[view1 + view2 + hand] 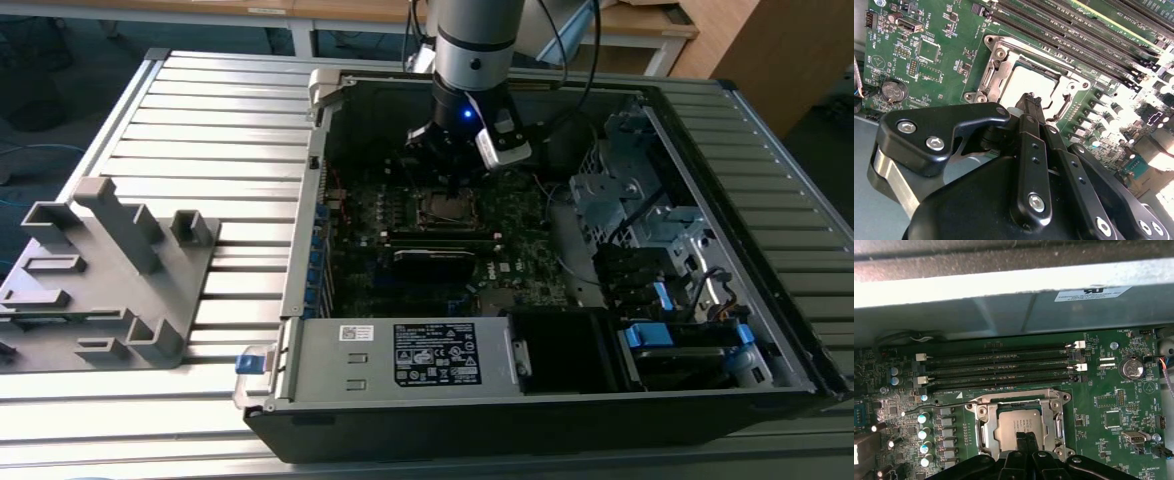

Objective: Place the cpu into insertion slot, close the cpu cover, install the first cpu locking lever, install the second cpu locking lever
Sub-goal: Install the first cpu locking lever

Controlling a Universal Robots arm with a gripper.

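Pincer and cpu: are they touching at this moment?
Cannot tell. In the second wrist view the pincer overlaps the cpu, and its own tip hides whether there is contact or a gap. The first wrist view shows the same overlap.

The small square grey metallic cpu (1016, 424) lies under the black gripper's (1024, 437) jaws, framed by the silvery square metal cpu cover (985, 432); long narrow black memory slots (999, 372) lie beyond.

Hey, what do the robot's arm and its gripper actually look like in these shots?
The arm is a silver-grey cylinder with a black band and a small blue light near the wrist. Black cables trail off it. The gripper is matte black, built of flat jointed link bars fastened with shiny silver screws.
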